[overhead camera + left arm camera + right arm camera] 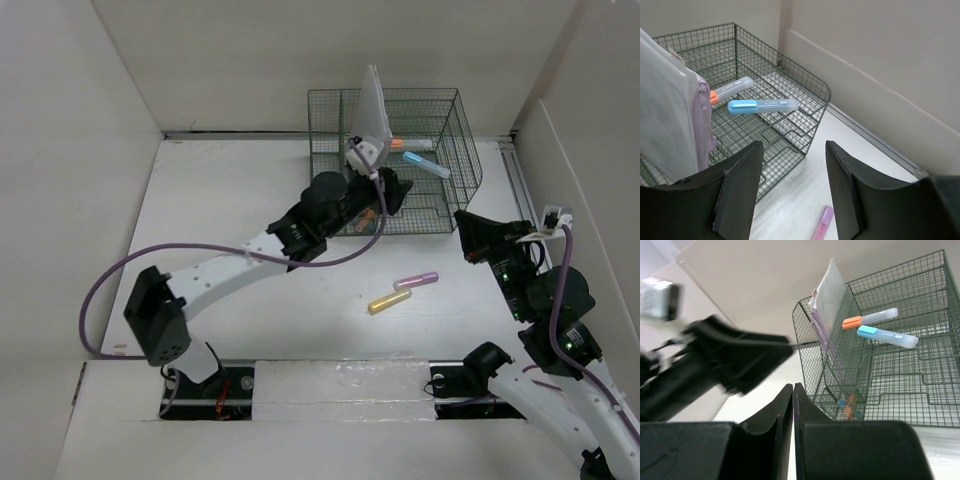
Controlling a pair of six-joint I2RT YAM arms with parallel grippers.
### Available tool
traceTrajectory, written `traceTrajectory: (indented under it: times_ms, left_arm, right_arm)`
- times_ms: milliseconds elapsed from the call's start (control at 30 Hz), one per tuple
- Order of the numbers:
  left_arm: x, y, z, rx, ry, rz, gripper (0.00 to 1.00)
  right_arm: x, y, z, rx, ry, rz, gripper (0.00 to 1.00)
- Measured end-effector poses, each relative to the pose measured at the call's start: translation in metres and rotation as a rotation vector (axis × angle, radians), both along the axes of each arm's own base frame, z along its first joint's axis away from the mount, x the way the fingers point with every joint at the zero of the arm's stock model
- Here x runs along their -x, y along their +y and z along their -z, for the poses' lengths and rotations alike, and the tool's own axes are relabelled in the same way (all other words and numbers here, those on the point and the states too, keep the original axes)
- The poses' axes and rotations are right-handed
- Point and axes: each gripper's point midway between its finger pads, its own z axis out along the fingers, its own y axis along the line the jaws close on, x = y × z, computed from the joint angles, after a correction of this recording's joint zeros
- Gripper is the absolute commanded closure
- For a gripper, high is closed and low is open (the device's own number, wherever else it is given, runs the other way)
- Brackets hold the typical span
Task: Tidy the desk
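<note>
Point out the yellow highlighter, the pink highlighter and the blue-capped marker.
yellow highlighter (389, 301): top external view, mid-barrel.
pink highlighter (416, 282): top external view, mid-barrel.
blue-capped marker (763, 105): left wrist view, mid-barrel.

the left gripper (794, 150) hangs with jaws part open, nothing between them. beyond it, a dark wire basket (810, 85) holds a blue-capped marker (762, 105) and an orange-capped marker (730, 89) (close together), beside upright papers (665, 120). a purple marker (822, 222) lies on the desk (865, 155).
</note>
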Motion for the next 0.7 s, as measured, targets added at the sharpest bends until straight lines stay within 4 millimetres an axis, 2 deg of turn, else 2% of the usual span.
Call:
traceTrajectory:
  times_ms: [100, 167, 233, 333, 433, 500, 567, 700]
  left_arm:
    - [0.029, 0.017, -0.006, 0.027, -0.021, 0.027, 0.5]
    - [0.039, 0.013, 0.007, -0.001, -0.012, 0.051, 0.49]
    - [0.049, 0.002, 0.04, -0.07, 0.026, 0.08, 0.49]
    - [0.062, -0.01, 0.118, -0.213, 0.128, 0.124, 0.48]
    - [0.075, 0.003, 0.204, -0.367, 0.254, 0.135, 0.45]
    - [0.083, 0.017, 0.25, -0.459, 0.329, 0.13, 0.43]
    - [0.087, 0.026, 0.274, -0.51, 0.372, 0.127, 0.4]
    - [0.097, 0.023, 0.286, -0.541, 0.386, 0.149, 0.34]
  right_arm:
    - [-0.003, 0.002, 0.002, 0.006, 0.009, 0.001, 0.87]
    - [-0.006, 0.004, 0.005, 0.013, 0.019, 0.0, 0.85]
    - [-0.007, 0.005, 0.006, 0.017, 0.024, 0.0, 0.84]
    - [-0.012, 0.008, 0.011, 0.028, 0.04, 0.0, 0.82]
    - [-0.013, 0.008, 0.011, 0.032, 0.042, 0.0, 0.77]
    - [-0.013, 0.008, 0.011, 0.034, 0.041, 0.001, 0.74]
    - [-0.013, 0.008, 0.011, 0.035, 0.039, 0.001, 0.7]
    - [-0.013, 0.008, 0.011, 0.038, 0.039, 0.001, 0.7]
